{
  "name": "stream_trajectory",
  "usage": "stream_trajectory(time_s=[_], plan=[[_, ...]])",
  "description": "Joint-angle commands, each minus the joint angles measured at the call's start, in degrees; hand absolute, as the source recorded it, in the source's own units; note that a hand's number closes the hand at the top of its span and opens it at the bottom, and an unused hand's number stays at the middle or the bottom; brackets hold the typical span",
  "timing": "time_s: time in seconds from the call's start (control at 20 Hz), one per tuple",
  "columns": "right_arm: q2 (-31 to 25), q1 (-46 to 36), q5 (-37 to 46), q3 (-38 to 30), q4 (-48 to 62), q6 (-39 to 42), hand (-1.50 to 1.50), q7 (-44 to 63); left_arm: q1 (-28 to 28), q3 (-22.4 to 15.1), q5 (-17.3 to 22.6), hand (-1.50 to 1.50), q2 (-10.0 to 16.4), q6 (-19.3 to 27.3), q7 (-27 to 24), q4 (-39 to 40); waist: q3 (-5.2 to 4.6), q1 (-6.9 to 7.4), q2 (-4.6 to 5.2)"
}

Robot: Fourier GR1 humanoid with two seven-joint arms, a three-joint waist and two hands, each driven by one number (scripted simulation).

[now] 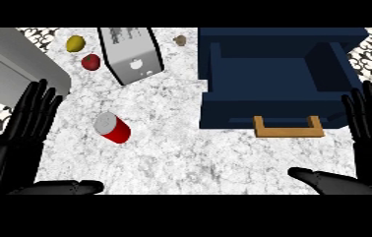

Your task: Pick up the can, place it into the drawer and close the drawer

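Since standing upright near the marbled worktop's (181, 150) left edge, take the red, silver-topped cylindrical can (112, 128) side-on with the open, empty left hand (25, 125), curling round its middle; leave the right hand (358, 114) spread beside the open navy drawer (272, 91).

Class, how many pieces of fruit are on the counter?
2 for certain: the yellow fruit far back at left, the red fruit just in front of it. A small brown thing beside the drawer may be a third.

No readable text. Grey box (132, 54): dark print marks, white emblem, illegible. Can (112, 128): no legible label.
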Motion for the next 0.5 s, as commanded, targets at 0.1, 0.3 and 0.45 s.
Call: stream_trajectory(time_s=[0.1,0.3,0.45], plan=[[-1.3,6.7,-5.0,-5.2,-4.0,2.6,-1.5,1.1,6.9,0.6,1.0,-1.5,0.7,-1.2,6.9,-9.3,-0.05,0.11,-0.1],[-2.4,10.7,-10.0,-9.4,-4.8,7.3,-1.5,-2.3,5.5,-0.6,0.1,-1.5,-0.3,-1.4,9.4,-11.0,-0.05,-0.15,-0.08],[-1.0,12.7,-8.9,-8.5,-5.7,7.4,-1.5,-1.3,7.4,2.5,3.4,-1.5,0.7,-1.8,14.2,-16.1,-0.06,-0.03,-0.11]])
